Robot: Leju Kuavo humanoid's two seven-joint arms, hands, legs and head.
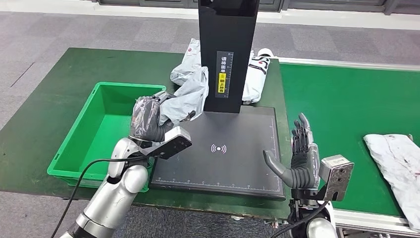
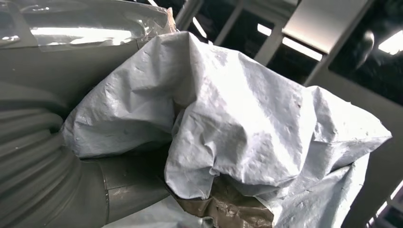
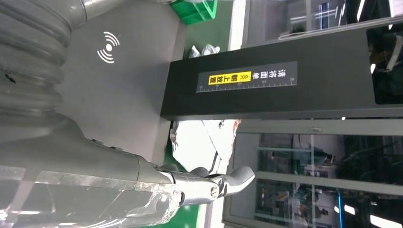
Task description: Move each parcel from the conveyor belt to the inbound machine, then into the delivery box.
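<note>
My left hand (image 1: 147,120) grips a crumpled grey parcel (image 1: 188,94), lifted over the left edge of the black inbound machine's pad (image 1: 233,158), beside the green delivery box (image 1: 104,124). Up close in the left wrist view the same parcel (image 2: 247,123) bulges out of the hand. My right hand (image 1: 299,158) hovers open, fingers up, at the pad's right edge; its fingers jut out in the right wrist view. Another white parcel (image 1: 396,161) lies on the green conveyor belt (image 1: 341,104) to the right.
The machine's black upright column (image 1: 228,49) stands at the back of the pad. Behind it lie two more parcels, one grey (image 1: 190,54) and one white (image 1: 256,74). The green box holds nothing that I can see.
</note>
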